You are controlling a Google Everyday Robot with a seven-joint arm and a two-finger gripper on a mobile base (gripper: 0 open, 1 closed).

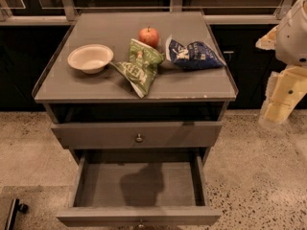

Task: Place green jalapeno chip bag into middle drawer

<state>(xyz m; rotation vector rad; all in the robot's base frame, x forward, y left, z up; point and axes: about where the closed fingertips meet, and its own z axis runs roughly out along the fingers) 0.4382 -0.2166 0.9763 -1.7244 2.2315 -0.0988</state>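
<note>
In the camera view, the gripper [280, 99] hangs off to the right side of the cabinet, and its fingers are apart. The green jalapeno chip bag [140, 67] lies well to the left of the gripper, on the cabinet top [96, 87], between the bowl [90, 58] and the dark blue chip bag [194, 54], just below the apple [148, 36]. Down and left of the gripper, the middle drawer [105, 186] is pulled out with nothing in it. So the drawer is ready, but the bag is not picked up yet. Grabbing, carrying and dropping are all left to do.

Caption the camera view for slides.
Green jalapeno chip bag on cabinet, middle drawer open below, gripper at picture's right edge.
</note>
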